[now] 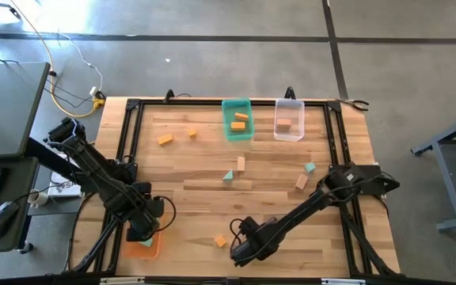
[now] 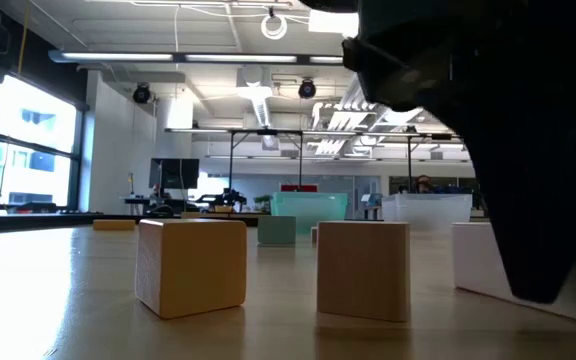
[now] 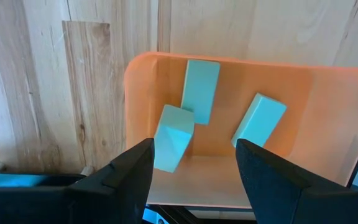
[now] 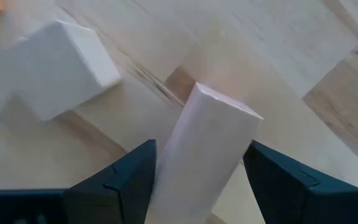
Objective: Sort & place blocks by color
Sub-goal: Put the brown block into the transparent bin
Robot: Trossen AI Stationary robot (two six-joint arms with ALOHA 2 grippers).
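My left gripper [image 3: 191, 168] is open and hovers over the orange bin [image 1: 142, 247] at the table's near left. Three teal blocks [image 3: 201, 90] lie on the bin's floor. My right gripper [image 4: 201, 180] is open and low at the near edge [image 1: 244, 249]. Its fingers stand on either side of a tan bar block [image 4: 207, 143] that lies flat on the table, slanted across the gap. A tan cube [image 4: 55, 65] and an orange cube [image 1: 221, 241] sit close by. Farther off lie orange blocks [image 1: 165, 139], a tan block [image 1: 241, 163] and teal blocks [image 1: 229, 176].
A teal bin [image 1: 237, 131] holding orange blocks and a clear bin [image 1: 289, 133] holding one block stand at the far edge. A teal block [image 1: 309, 167] and a tan block [image 1: 302, 181] lie right of centre. Black rails run along the table's sides.
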